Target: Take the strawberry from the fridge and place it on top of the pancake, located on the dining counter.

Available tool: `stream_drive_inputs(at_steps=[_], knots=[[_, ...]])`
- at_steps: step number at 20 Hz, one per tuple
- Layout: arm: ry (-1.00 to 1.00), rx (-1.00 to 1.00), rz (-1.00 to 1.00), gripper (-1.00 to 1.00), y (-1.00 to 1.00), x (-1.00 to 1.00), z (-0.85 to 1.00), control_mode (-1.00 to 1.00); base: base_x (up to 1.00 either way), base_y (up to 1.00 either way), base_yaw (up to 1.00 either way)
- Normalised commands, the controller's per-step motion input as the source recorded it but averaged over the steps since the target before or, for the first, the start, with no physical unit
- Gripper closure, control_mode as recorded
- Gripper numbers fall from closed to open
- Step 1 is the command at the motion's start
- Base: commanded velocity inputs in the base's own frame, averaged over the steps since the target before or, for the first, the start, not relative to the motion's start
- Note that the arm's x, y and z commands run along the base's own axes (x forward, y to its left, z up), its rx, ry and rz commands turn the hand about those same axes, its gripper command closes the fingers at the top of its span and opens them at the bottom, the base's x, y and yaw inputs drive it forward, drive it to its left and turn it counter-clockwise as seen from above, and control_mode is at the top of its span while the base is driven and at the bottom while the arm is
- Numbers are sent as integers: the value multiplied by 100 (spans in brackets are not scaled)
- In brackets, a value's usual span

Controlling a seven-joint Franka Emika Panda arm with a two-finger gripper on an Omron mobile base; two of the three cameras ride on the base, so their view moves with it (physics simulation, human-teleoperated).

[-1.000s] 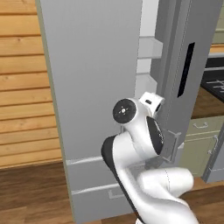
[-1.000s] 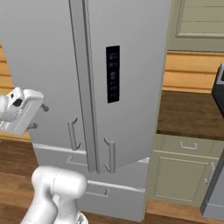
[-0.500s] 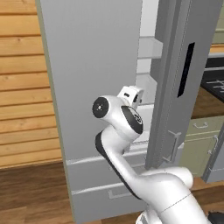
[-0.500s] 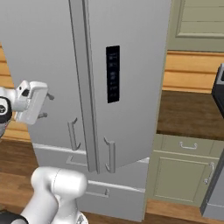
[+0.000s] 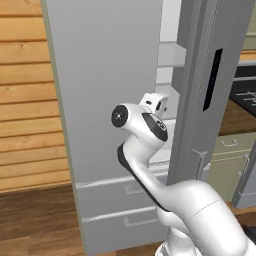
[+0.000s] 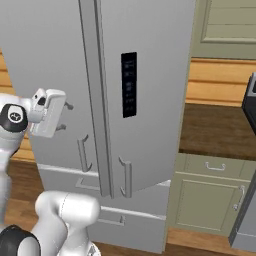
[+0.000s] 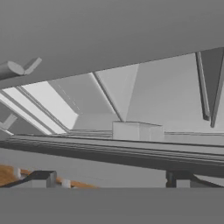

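Observation:
The fridge fills the middle, tall and light grey. Its left door is closed and its right door, the one with the dark display panel, stands ajar. White shelves show through the gap. My gripper hovers in front of the left door, above its bar handle, touching nothing. It is open, with both fingertips wide apart and nothing between them. The hand sits level with the gap. The strawberry is hidden; the pancake and the dining counter are out of view.
Two fridge drawers run below the doors. Olive-green cabinets under a dark brown counter stand to the right. A wooden plank wall lies left of the fridge. The ajar door juts out toward the base.
The arm has swung; the hand rose a little and moved nearer the fridge's left door. The jaws stayed wide. The doors have not moved.

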Motion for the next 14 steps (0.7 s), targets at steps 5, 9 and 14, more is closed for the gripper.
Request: stream_drive_inputs(at_steps=[5, 9, 14], knots=[[0, 0, 0, -100, -44, 14, 0, -100, 0, 0, 0], [-2, -1, 0, -100, -50, 3, 0, -100, 0, 0, 0], [-7, -2, 0, -100, -52, -4, 0, -100, 0, 0, 0]])
